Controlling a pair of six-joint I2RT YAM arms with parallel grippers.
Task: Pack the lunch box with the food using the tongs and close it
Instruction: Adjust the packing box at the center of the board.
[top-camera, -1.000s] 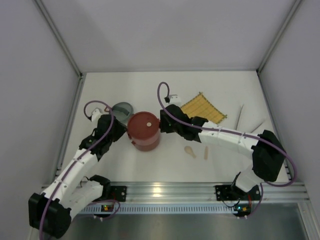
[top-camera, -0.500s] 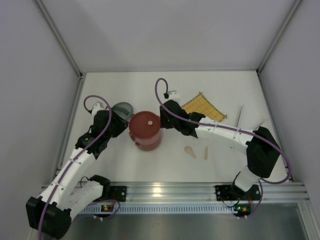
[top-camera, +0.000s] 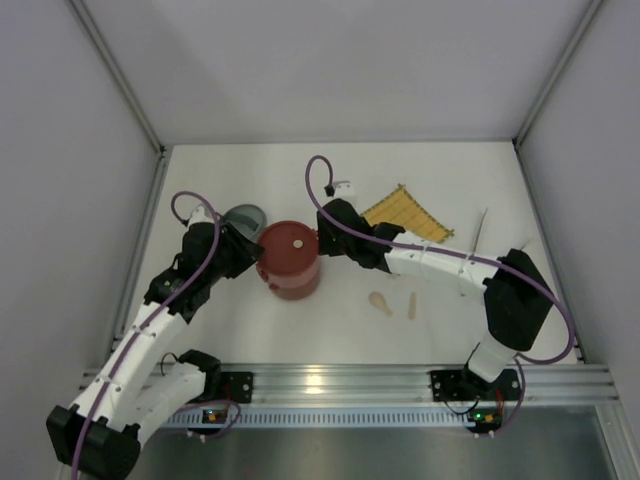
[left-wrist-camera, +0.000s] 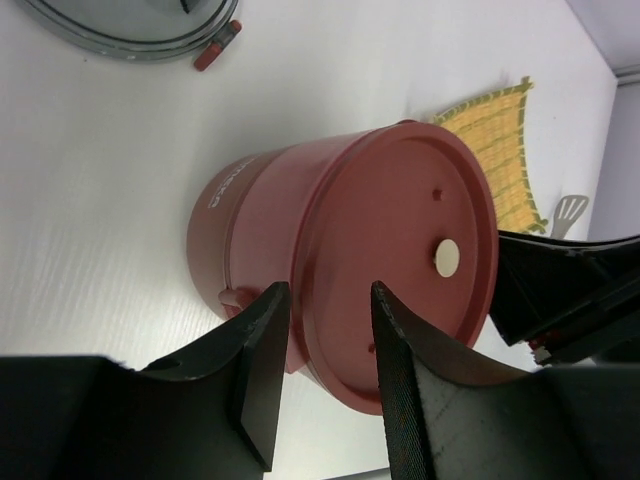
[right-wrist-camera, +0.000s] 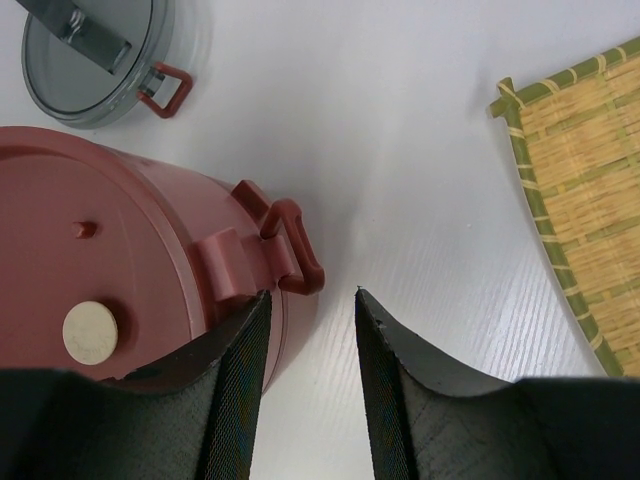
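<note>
Lunch box (top-camera: 290, 262), one, lidded; left gripper (left-wrist-camera: 328, 296) straddling rim, hold unclear; right gripper (right-wrist-camera: 312, 296) half-open.

The lunch box (left-wrist-camera: 330, 220) is smooth maroon plastic with a soft sheen. The mat (right-wrist-camera: 585, 180) is rough woven straw. The bench (right-wrist-camera: 400, 110) is white, matt and faintly grained. The left hand's (left-wrist-camera: 325, 300) pads (left-wrist-camera: 400, 400) are black and finely ribbed.

White tabletop (top-camera: 250, 320) here, and on it a yellow woven mat (top-camera: 405, 217) sits turned on the diagonal, right of centre (up close its border strips look green). Nearer the front, a small beige spoon (top-camera: 380, 302) and a short beige stick (top-camera: 412, 306) lie side by side, just apart. A metal rail (top-camera: 330, 380) runs along the near edge.
</note>
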